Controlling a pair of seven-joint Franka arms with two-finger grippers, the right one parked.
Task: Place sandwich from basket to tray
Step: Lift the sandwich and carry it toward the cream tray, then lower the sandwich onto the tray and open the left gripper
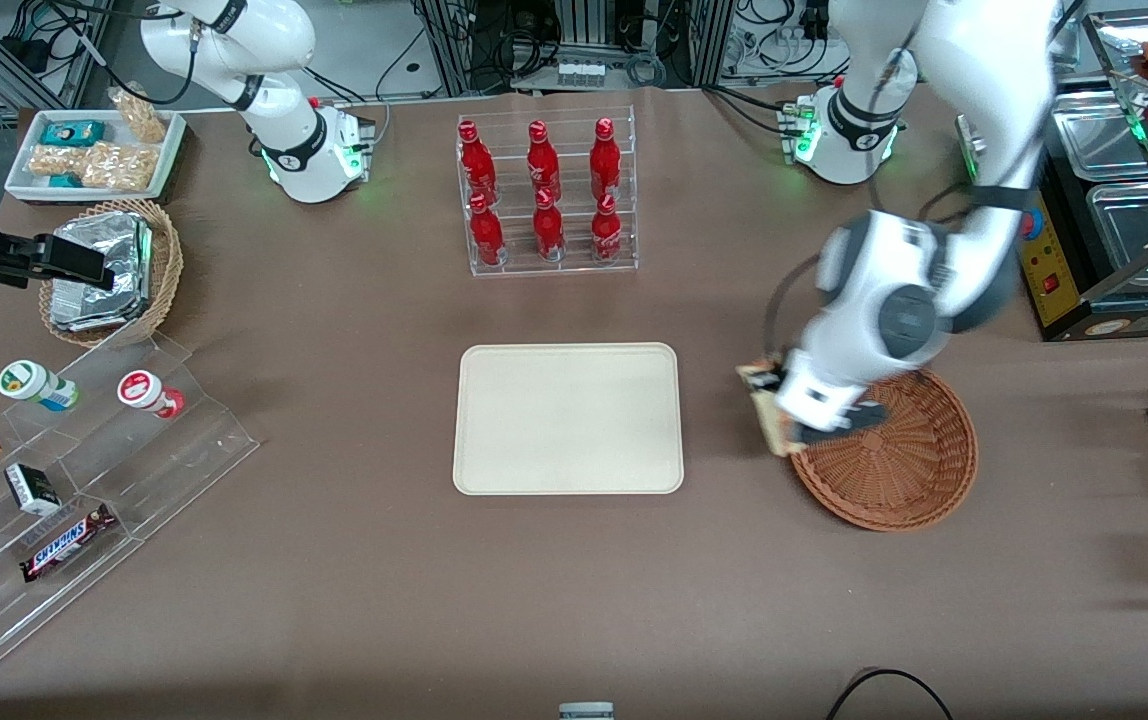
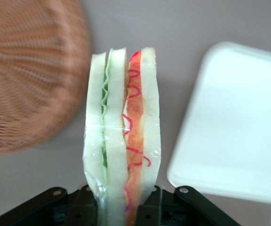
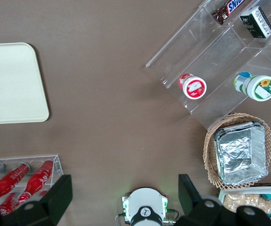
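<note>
Brown cloth covers the whole surface (image 1: 334, 560) that I see from my station. On it the tray (image 1: 568, 418) lies flat and bare, a little apart from my gripper (image 1: 772, 412), toward the parked arm's end. The basket (image 1: 899, 455) is just beside the gripper toward the working arm's end; its rim is partly under the wrist, and I see no food in the part of the bowl that shows.

My gripper hangs at the edge of the basket nearest the tray, above the strip of cloth between the two. It is closed on the sandwich (image 2: 122, 136). In the wrist view the wedge stands up straight from between the black fingers (image 2: 147, 209), wrapped in clear film, with the green layer on one side and the red-orange layer on the other. In that view the basket (image 2: 27, 80) lies to one side of the wedge and the tray (image 2: 234, 122) to the other, neither touching it.
</note>
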